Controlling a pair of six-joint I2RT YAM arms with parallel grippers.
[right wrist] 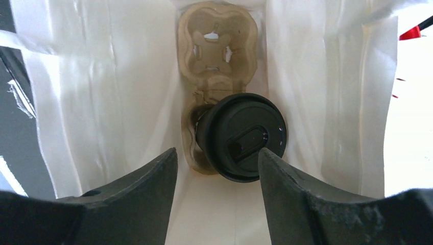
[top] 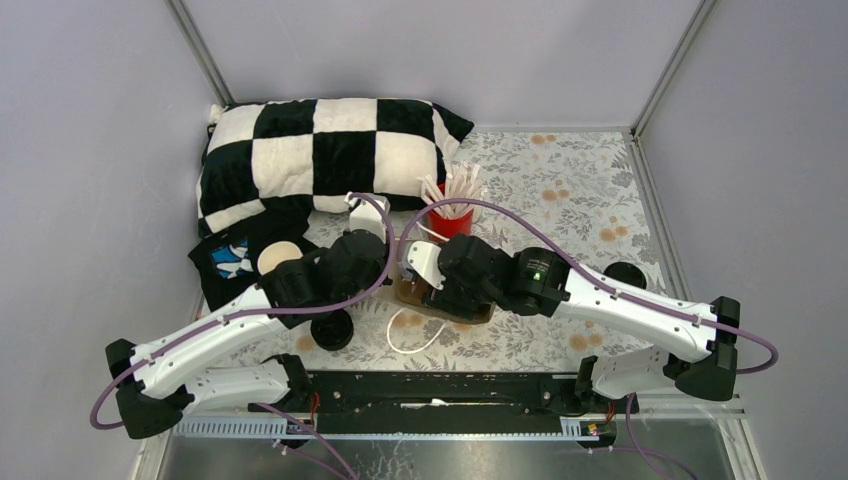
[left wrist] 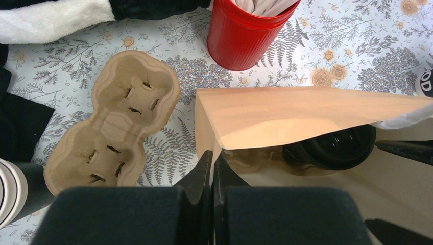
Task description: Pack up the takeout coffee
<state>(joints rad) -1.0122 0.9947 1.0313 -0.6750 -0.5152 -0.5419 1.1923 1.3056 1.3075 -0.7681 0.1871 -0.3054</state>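
Takeout coffee cup (right wrist: pixel 241 138), black-lidded, sits deep inside the paper bag (left wrist: pixel 286 115) in one well of a cardboard carrier (right wrist: pixel 217 35), with the right pincer (right wrist: pixel 217 151) spread open just above its lid and the left pincer (left wrist: pixel 213 155) closed on the bag's corner rim. Left of the bag a spare carrier (left wrist: pixel 115 122) lies on the floral-clothed bench (top: pixel 560 180), and just beyond the bag stands a red tub (left wrist: pixel 245 35) of pale sticks. Farther beyond the bag, a checked pillow (top: pixel 320 150) fills the back-left corner under plain lilac-grey walls (top: pixel 430 50).
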